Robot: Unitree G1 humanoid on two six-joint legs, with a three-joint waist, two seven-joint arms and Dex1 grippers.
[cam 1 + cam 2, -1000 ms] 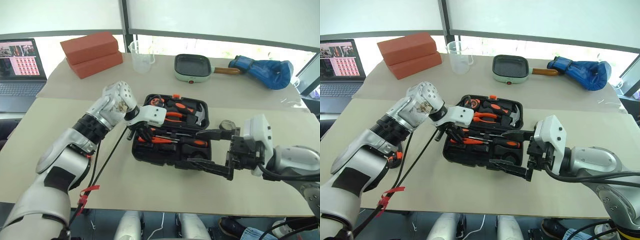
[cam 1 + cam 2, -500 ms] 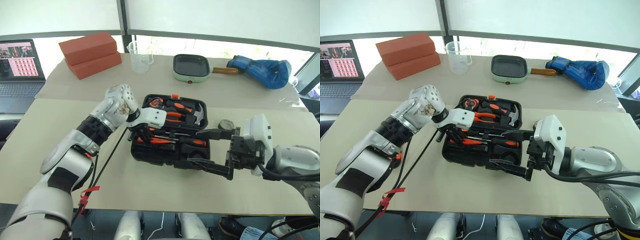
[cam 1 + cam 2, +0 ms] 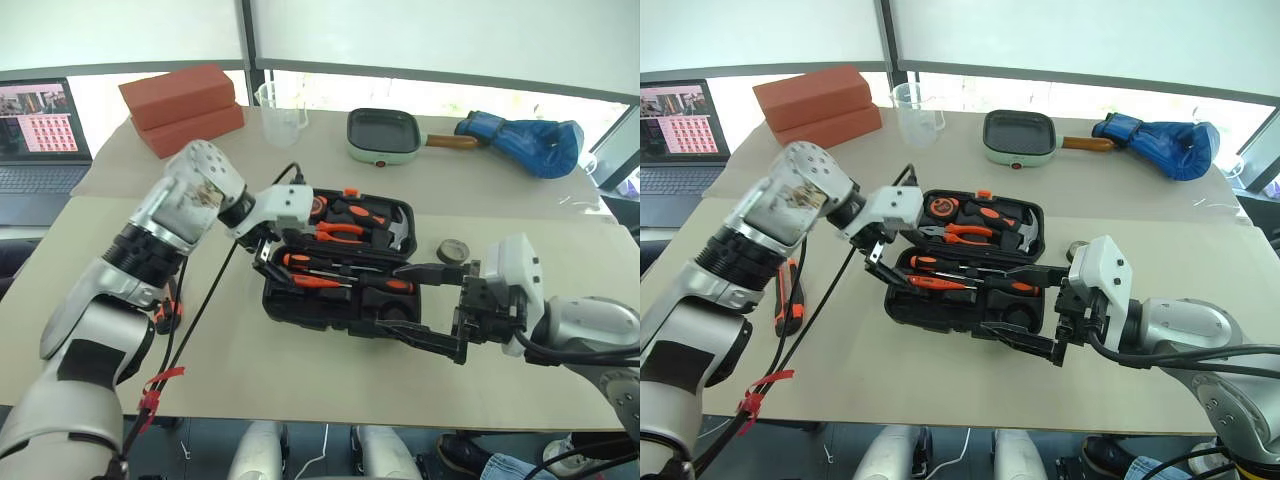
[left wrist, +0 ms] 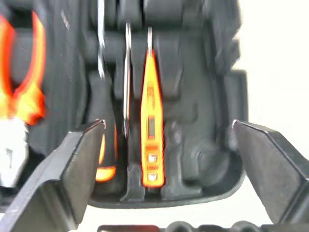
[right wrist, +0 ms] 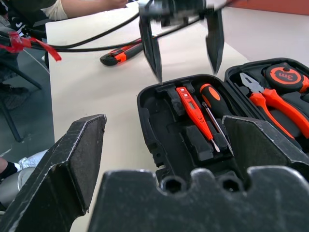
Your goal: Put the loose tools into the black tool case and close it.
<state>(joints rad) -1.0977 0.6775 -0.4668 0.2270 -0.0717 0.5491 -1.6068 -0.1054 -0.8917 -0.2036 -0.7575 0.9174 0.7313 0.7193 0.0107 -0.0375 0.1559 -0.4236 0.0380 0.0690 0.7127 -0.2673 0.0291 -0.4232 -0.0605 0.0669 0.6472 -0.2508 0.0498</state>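
The black tool case (image 3: 300, 300) lies open in the middle of the table. In its near half rest the slim orange tester screwdriver (image 4: 151, 140) and a short orange-and-black screwdriver (image 5: 211, 94). My left gripper (image 3: 266, 255) hovers open and empty just above the case's left end, over the tester. The right gripper (image 3: 388, 296) stands wide open and empty at the case's front right corner. On the table left of the case lies the orange-and-black utility knife (image 3: 790, 300). Right of the case sits a small dark roll of tape (image 3: 452, 249).
Orange pliers (image 5: 265, 96), a tape measure (image 5: 285, 75) and a hammer (image 3: 400, 232) fill the case's far half. Red bricks (image 3: 180, 105), a clear cup (image 3: 280, 108), a green-rimmed pan (image 3: 385, 133) and a blue glove (image 3: 525, 140) line the back. A laptop (image 3: 40, 130) stands far left.
My left gripper opened and rose up and leftward out of the case, leaving the tester screwdriver in its slot. With the arm raised, the utility knife now shows. The right gripper stayed still.
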